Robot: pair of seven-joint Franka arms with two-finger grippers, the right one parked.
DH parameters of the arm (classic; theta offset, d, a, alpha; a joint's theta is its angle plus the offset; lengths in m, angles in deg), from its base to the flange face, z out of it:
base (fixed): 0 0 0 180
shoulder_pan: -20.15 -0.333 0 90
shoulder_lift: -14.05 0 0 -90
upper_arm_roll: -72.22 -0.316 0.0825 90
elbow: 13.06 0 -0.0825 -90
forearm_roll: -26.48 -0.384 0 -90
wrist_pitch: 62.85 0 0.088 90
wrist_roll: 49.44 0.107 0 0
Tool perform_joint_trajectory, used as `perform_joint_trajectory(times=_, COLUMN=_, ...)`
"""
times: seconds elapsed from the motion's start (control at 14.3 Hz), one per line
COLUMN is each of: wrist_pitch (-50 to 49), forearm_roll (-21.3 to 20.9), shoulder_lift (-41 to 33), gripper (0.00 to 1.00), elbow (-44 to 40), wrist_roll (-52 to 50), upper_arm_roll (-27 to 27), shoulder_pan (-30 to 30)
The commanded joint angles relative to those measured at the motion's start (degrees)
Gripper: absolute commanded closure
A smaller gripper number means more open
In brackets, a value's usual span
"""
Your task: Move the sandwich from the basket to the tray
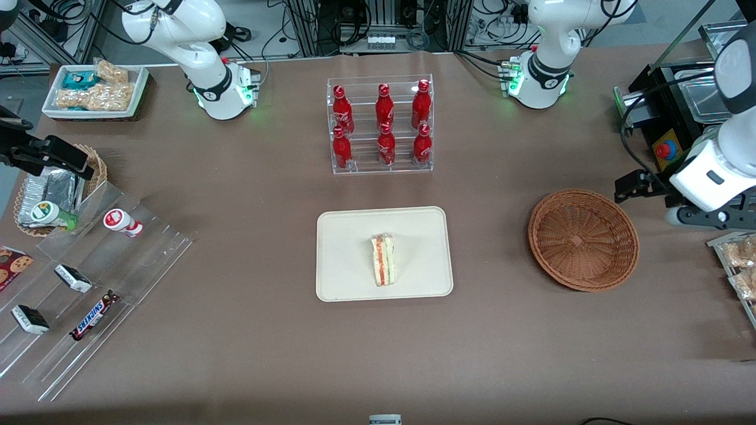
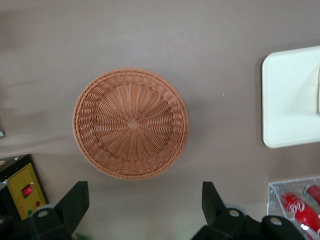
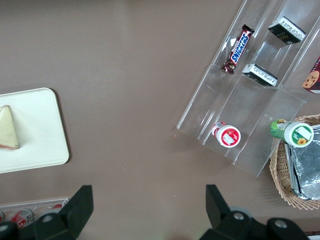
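The sandwich (image 1: 384, 260), a pale wedge with red and green layers in clear wrap, lies on the cream-beige tray (image 1: 342, 277) at the table's middle. It also shows in the right wrist view (image 3: 7, 127), on the tray (image 3: 37, 145). The reddish-brown wicker basket (image 1: 620, 260) is empty and stands beside the tray, toward the working arm's end. My left gripper (image 1: 628, 188) is open and empty. It hangs above the table just off the basket's rim, farther from the front camera than the basket. In the left wrist view the gripper (image 2: 145, 197) looks down on the basket (image 2: 131, 123) and a tray corner (image 2: 290, 100).
A clear rack of red cola bottles (image 1: 381, 124) stands farther from the front camera than the tray. A black box with a red button (image 1: 664, 147) is near my arm. Snack packets (image 1: 741, 265) lie at the working arm's end. A stepped acrylic shelf (image 1: 88, 283) and a small foil-packet basket (image 1: 53, 189) are at the parked arm's end.
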Motion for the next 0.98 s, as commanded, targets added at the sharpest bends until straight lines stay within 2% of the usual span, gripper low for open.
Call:
perform_joint_trajectory(times=0.0, wrist_pitch=-1.58, forearm_roll=0.48, shoulder_lift=-0.28, gripper=0.0, elbow=-2.06, wrist_roll=1.49, upper_arm_roll=1.31, shoulder_pan=-1.53)
perform_joint_trajectory(times=0.42, wrist_pitch=-1.84, forearm_roll=-0.14, shoulder_lift=-0.54, gripper=0.0, elbow=-2.24, wrist_roll=1.05, upper_arm_roll=1.31, shoulder_pan=-1.0)
perform_joint_trajectory(times=0.91, wrist_pitch=-1.05, forearm_roll=-0.05, shoulder_lift=-6.78, gripper=0.0, elbow=4.0, wrist_roll=0.35, upper_arm_roll=1.14, shoulder_pan=-1.18)
